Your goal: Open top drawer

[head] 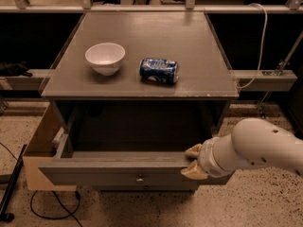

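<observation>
The top drawer (118, 173) is a wide grey wooden drawer standing pulled well out of the grey cabinet (142, 86). Its grey box interior (137, 129) shows and looks empty. A small round metal knob (139, 178) sits at the centre of its front. My gripper (193, 161) is at the right end of the drawer front. One tan fingertip (193, 151) is inside the drawer and the other is outside, straddling the front's top edge. My white arm (255, 148) comes in from the right. The lower drawers are hidden under the open one.
A white bowl (105, 57) and a blue can (159, 70) lying on its side rest on the cabinet top. A cardboard box (40, 143) stands against the cabinet's left side. A black pole (12, 188) and a cable lie on the speckled floor at left.
</observation>
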